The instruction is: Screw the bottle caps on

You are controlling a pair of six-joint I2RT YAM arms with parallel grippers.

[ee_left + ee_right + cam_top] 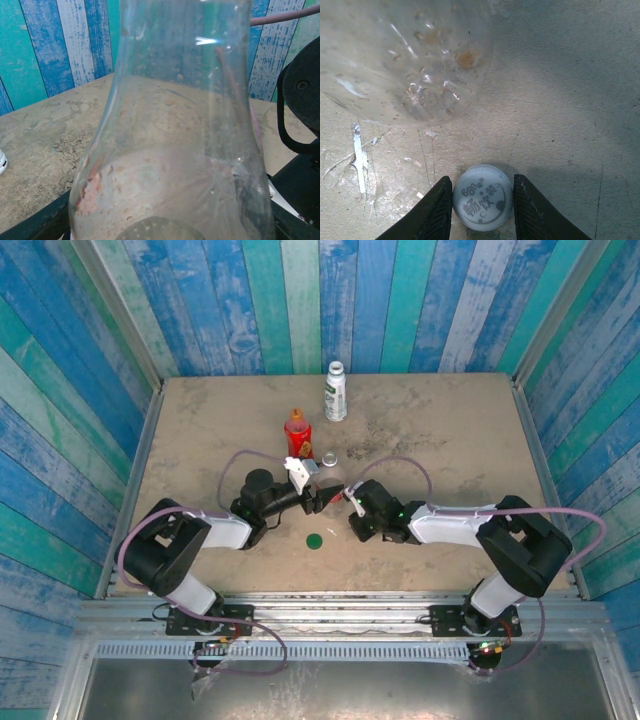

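Observation:
My left gripper point(316, 497) is shut on the clear bottle point(170, 150), which fills the left wrist view and narrows upward to its neck; dark fingers point(45, 222) flank its base. The white cap point(482, 197) with black print lies flat on the table, and my right gripper point(482, 202) is closing on its ribbed rim, just right of the bottle point(405, 55). The right gripper point(353, 503) meets the left one mid-table. The dark green cap point(315, 540) lies loose in front of them. The red bottle point(298, 435) stands behind with an orange cap point(295, 415) on it. The white-labelled bottle point(336, 395) stands farther back.
The small pale round ring point(330, 456) right of the red bottle is the clear bottle's open mouth. Blue and green plank walls close off the back and both sides. Cables loop from both wrists over the table.

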